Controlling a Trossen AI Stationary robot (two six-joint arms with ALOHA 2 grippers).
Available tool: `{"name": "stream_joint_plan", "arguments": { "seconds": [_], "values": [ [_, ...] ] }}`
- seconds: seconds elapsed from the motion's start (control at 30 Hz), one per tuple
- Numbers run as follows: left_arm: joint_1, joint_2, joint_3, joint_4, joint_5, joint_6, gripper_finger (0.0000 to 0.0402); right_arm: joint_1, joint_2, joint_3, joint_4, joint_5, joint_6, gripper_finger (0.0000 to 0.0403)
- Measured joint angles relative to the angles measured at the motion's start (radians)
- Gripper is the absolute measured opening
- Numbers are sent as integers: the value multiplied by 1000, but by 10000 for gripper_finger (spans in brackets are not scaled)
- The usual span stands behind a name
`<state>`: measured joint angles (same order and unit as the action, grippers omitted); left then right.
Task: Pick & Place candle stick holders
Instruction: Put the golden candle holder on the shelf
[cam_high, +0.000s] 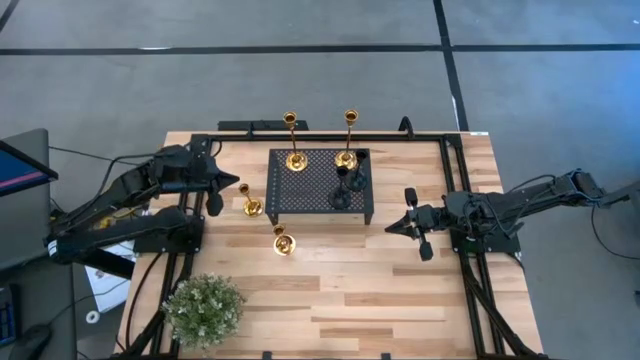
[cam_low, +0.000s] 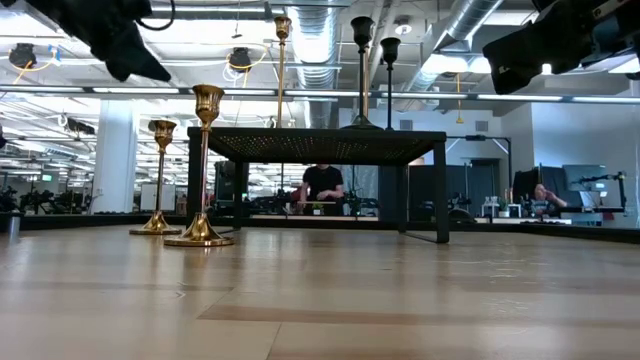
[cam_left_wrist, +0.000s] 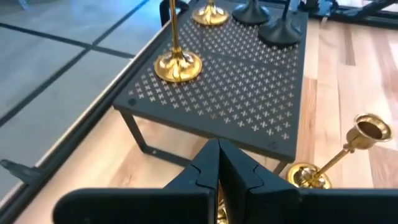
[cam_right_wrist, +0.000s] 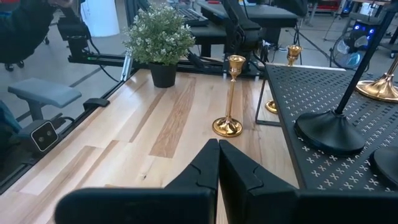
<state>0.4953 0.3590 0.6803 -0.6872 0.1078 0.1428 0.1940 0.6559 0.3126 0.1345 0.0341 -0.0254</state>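
- My left pincer (cam_high: 214, 203) hovers just off the left end of the black perforated metal stand (cam_high: 320, 181); in its wrist view the two dark fingers (cam_left_wrist: 208, 168) meet at the tips, holding nothing.
- My right pincer (cam_high: 420, 243) hangs to the right of the stand, apart from it, and its fingers (cam_right_wrist: 208, 165) are likewise pressed together and empty.
- Two tall slim shiny gold holders (cam_high: 293, 142) (cam_high: 348, 139) stand on the stand's far side; two black holders (cam_high: 341, 190) (cam_high: 361, 170) stand at its right end, the pair nearest my right pincer.
- In the right wrist view the black holders' tops are cut off; I see only a base (cam_right_wrist: 329, 132) and part of another.
- Two short gold holders (cam_high: 249, 201) (cam_high: 282, 241) stand on the light wooden table (cam_high: 400, 290), just beside my left pincer.
- The left wrist view shows one of them tilted in frame (cam_left_wrist: 339, 158), its base partly hidden behind my fingers.
- A green potted plant (cam_high: 203, 310) sits near the table's front-left corner.
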Motion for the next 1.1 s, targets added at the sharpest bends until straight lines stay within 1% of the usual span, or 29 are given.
{"name": "stream_joint_plan", "arguments": {
  "seconds": [0.13,0.27,0.5,0.7,0.9,0.97,1.1],
  "values": [
    [0,1,28,-62,1,38,5,0,0,0,0,0,0,0],
    [0,1,40,-88,2,43,5,0,0,0,1,0,0,0],
    [0,1,40,-100,2,44,5,0,0,0,1,0,0,0],
    [0,2,40,-101,63,62,5,-1,0,0,1,0,0,0],
    [0,3,40,-99,59,61,5,-1,0,0,0,0,0,0],
    [0,3,40,-96,50,54,5,-1,0,0,0,0,0,0],
    [0,3,40,-55,38,-26,5,-1,0,0,2,0,0,0]
  ]
}}
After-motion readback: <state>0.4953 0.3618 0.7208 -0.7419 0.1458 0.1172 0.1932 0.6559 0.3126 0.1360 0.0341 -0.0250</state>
